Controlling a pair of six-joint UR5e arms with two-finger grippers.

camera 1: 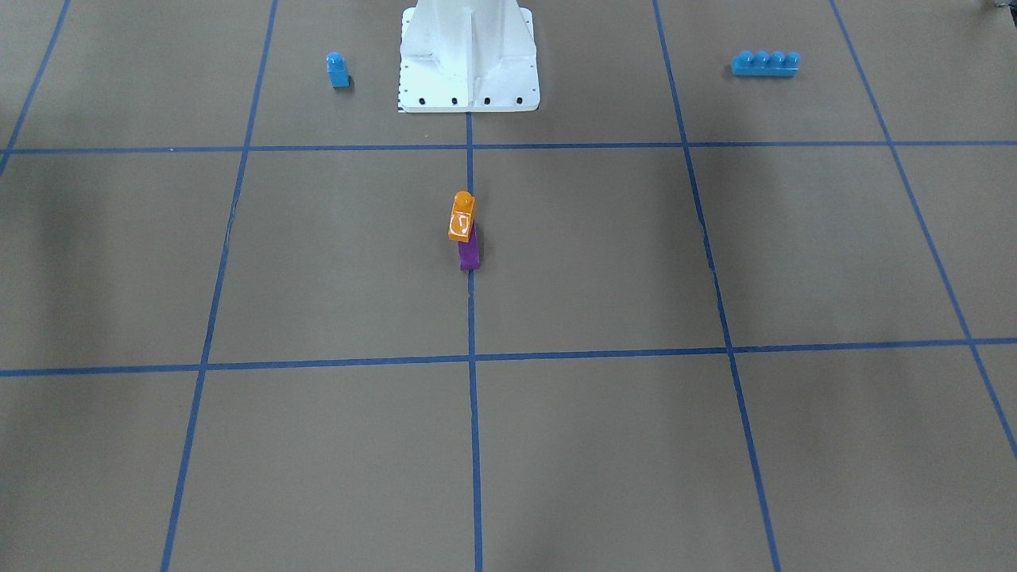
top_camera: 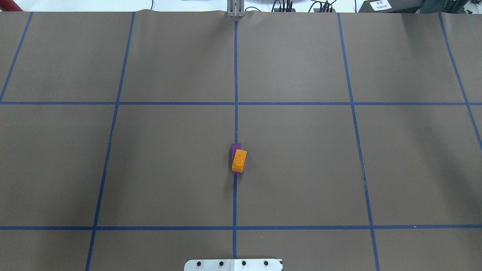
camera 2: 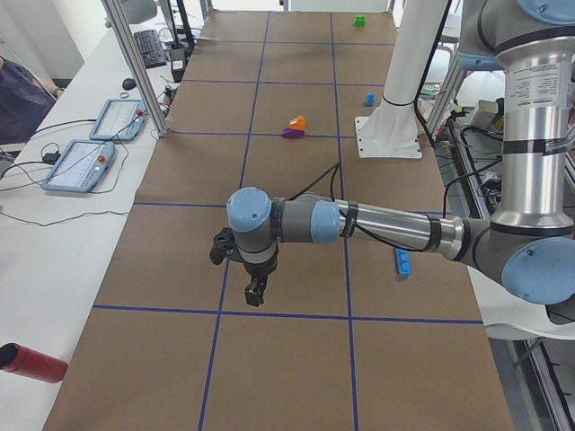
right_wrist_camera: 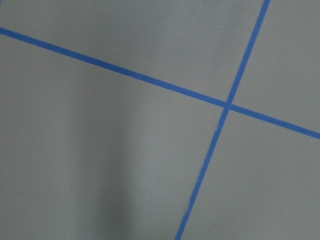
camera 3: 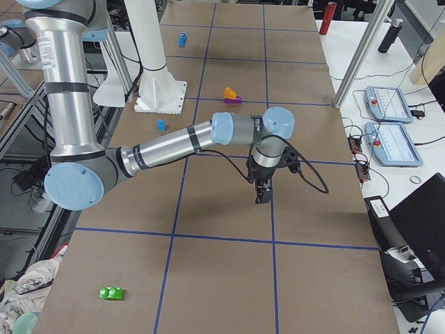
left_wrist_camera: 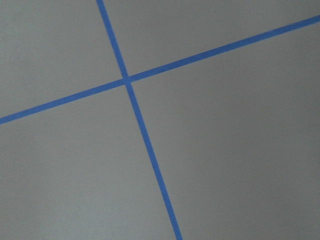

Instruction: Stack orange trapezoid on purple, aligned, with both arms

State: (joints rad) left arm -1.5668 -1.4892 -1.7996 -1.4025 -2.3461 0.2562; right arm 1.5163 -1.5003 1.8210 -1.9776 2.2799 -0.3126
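The orange trapezoid (camera 1: pixel 462 216) sits on top of the purple block (camera 1: pixel 469 254) at the table's middle, on the centre tape line. In the overhead view the orange trapezoid (top_camera: pixel 239 160) is turned a little against the purple block (top_camera: pixel 235 146), whose edges show at its far left and near side. No gripper touches the stack. My left gripper (camera 2: pixel 254 292) hangs over the table far from it. My right gripper (camera 3: pixel 262 195) hangs likewise at the other end. Both show only in side views, so I cannot tell whether they are open or shut. Both wrist views show only brown paper and blue tape.
A small blue single-stud block (camera 1: pixel 338 70) and a long blue four-stud brick (camera 1: pixel 765 63) lie on either side of the white robot base (camera 1: pixel 469 87). A green brick (camera 3: pixel 111 293) lies near the table's right end. A red cylinder (camera 2: pixel 31 363) lies off the table's left end.
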